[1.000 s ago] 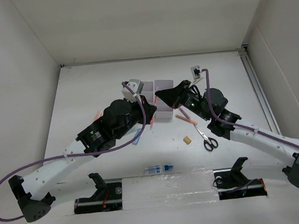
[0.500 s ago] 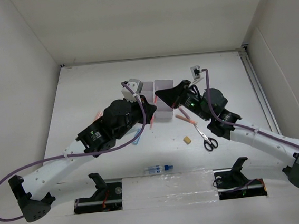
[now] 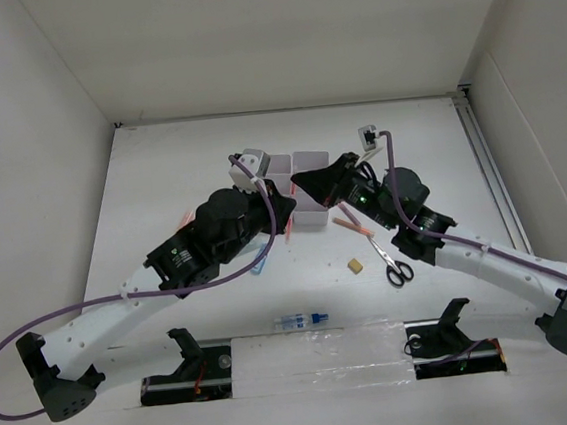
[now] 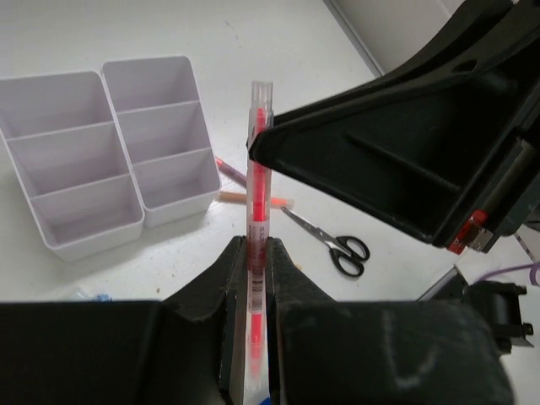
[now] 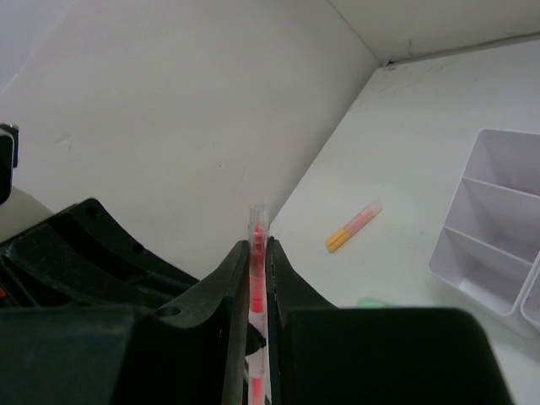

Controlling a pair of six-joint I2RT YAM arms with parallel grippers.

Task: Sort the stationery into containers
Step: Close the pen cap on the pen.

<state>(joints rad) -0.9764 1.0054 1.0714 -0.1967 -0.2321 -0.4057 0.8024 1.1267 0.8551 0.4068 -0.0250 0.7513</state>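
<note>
White organizer (image 4: 108, 126), red pen (image 4: 257, 181) in both claws, scissors (image 3: 387, 259), tan eraser (image 3: 353, 264), bottle (image 3: 301, 320) lying flat

**Plastics, Steel and a Matt Table**

The organizer (image 4: 121, 143) is smooth, slightly glossy white plastic. The pen (image 4: 256, 190) has a clear plastic barrel. The scissors (image 4: 322, 237) pair shiny metal blades with black plastic handles. The table (image 4: 253, 34) looks matt.

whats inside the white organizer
Nothing visible: in the left wrist view all six compartments of the white organizer look empty. From above, the left arm and right arm cover part of it.
</note>
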